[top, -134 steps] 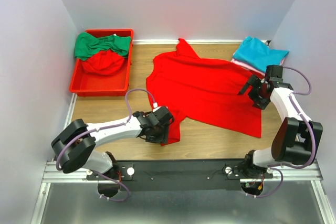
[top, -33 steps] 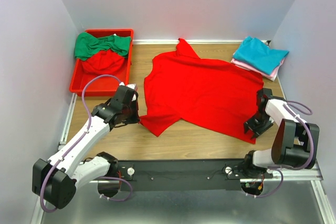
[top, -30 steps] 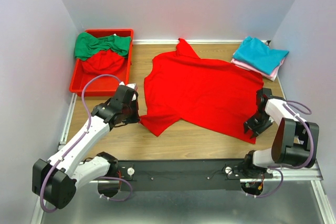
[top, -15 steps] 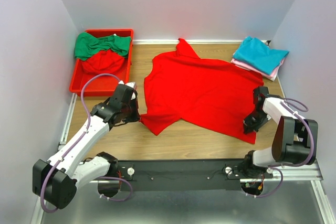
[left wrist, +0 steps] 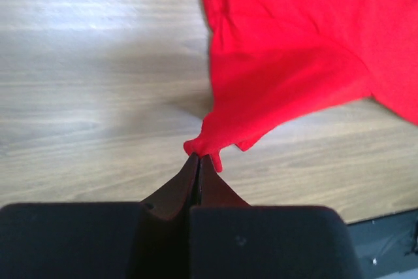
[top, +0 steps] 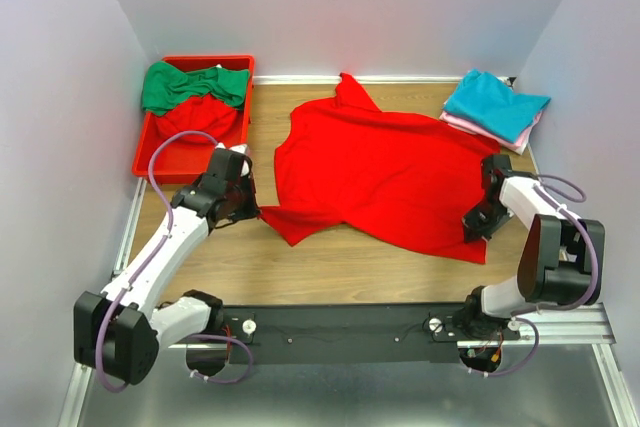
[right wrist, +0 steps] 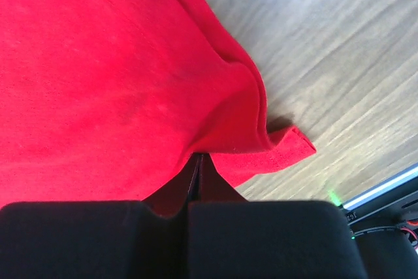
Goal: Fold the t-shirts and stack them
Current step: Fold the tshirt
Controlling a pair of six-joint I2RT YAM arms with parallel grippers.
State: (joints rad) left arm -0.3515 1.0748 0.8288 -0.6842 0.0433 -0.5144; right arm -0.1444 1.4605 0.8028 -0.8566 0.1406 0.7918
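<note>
The red t-shirt, spread on the table, is light, limp cloth that sags between holds, so grip edges: left gripper pinches its near-left corner, right gripper pinches the near-right hem.

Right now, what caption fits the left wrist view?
Left hand shut on a corner of the red t-shirt over the wooden table.

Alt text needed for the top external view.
A bright red t-shirt lies spread on a table, left gripper shut on its left corner, right gripper on its right edge. Far left, a red bin holds a green shirt and a red shirt; far right, a teal shirt lies on a pink shirt.
</note>
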